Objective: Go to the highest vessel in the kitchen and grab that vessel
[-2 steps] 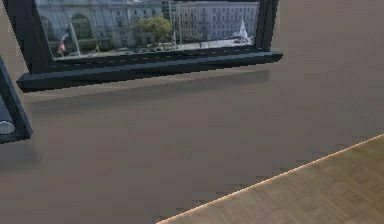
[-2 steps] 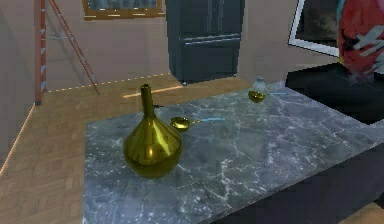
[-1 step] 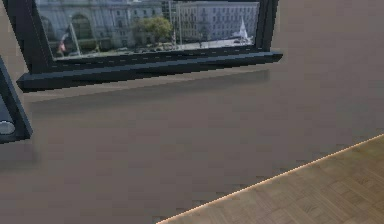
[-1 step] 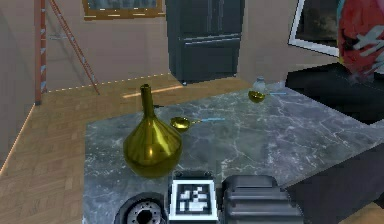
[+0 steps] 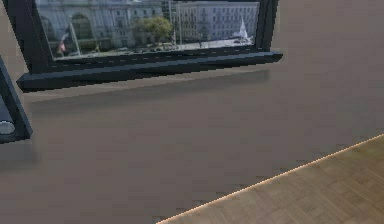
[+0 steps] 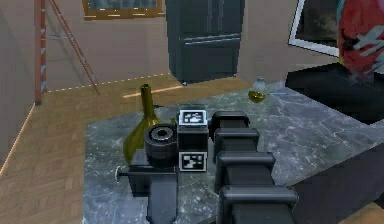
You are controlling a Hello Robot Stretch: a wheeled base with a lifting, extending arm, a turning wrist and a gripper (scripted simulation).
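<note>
Ahead, a wall [image 5: 200,130] with a window [image 5: 150,40] blocks the way; floor [image 5: 320,190] opens at lower right. On the countertop [image 6: 310,130] an olive bottle [image 6: 147,108] stands left of centre, with bare marble to its right as far as a small, possibly glass, vessel [image 6: 259,92].

Arm [image 6: 245,160] drawn in, gripper folded back beside it

Ahead I see a window [image 5: 150,30] high on the wall [image 5: 200,130], floor [image 5: 320,190] at lower right; on the arm side, the arm [image 6: 245,170] lies over a countertop [image 6: 320,130]; a bottle [image 6: 147,112] stands on it near the gripper [image 6: 140,155]; a small vessel [image 6: 258,93] sits farther right; behind stand a fridge [image 6: 205,40] and, leftward, a ladder [image 6: 65,55].
</note>
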